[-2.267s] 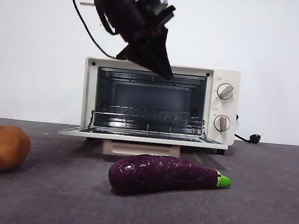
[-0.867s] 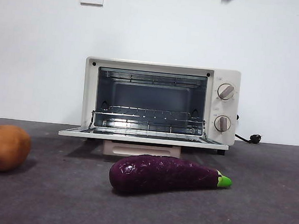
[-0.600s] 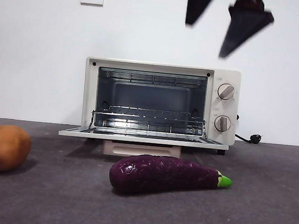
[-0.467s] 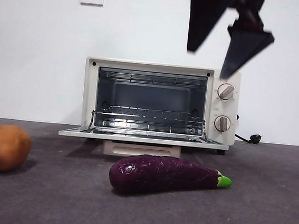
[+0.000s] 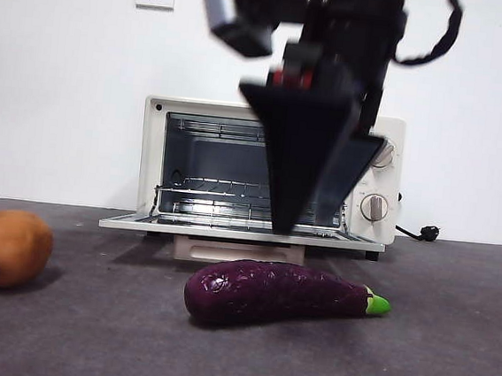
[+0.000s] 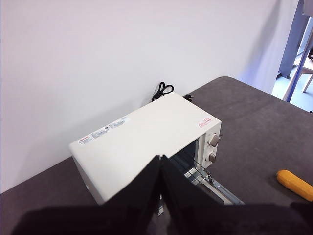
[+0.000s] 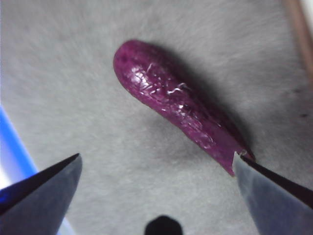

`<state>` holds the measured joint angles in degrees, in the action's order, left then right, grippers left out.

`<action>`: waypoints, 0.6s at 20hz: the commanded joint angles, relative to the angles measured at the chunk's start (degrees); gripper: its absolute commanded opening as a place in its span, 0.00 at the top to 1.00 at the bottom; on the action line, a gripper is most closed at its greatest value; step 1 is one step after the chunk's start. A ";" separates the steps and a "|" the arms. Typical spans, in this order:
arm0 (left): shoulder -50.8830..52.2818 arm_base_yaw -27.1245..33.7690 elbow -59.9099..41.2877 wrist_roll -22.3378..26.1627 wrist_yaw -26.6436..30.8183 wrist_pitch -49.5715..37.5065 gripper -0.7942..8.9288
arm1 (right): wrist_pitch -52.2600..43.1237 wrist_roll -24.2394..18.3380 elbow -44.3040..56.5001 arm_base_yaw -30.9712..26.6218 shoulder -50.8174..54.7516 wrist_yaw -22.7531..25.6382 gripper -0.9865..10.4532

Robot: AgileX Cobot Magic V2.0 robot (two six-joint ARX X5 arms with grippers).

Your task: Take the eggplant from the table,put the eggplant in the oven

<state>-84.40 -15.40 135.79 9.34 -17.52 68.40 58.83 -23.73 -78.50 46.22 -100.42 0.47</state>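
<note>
The glossy purple eggplant [image 5: 276, 294] lies on the grey table [image 5: 449, 349] in front of the oven [image 5: 372, 177], its green stem tip pointing right. The oven's door is folded down and its wire rack shows inside. My right gripper [image 5: 301, 227] hangs open just above the eggplant, big and dark before the oven's mouth. In the right wrist view the eggplant [image 7: 181, 105] lies beyond the open right gripper [image 7: 156, 156], between the lines of its two jaws. My left gripper [image 6: 160, 161] is shut on nothing, high above the table.
An orange-brown potato [image 5: 5, 247] sits at the table's left edge. The oven's power plug [image 5: 426, 232] lies to its right by the wall. A yellow object [image 6: 296, 183] lies on the table in the left wrist view.
The left arm rose out of the front view first. Then the right gripper came down from the top, open, to just above the eggplant. The eggplant has not moved.
</note>
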 commanded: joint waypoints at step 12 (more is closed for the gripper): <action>0.50 0.09 0.15 -0.39 -0.24 0.96 0.92 | -3.48 -4.61 0.68 -9.42 -5.57 2.27 0.42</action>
<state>-84.23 -15.40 135.79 9.34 -17.54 69.43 55.55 -27.73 -78.39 36.62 -105.32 3.09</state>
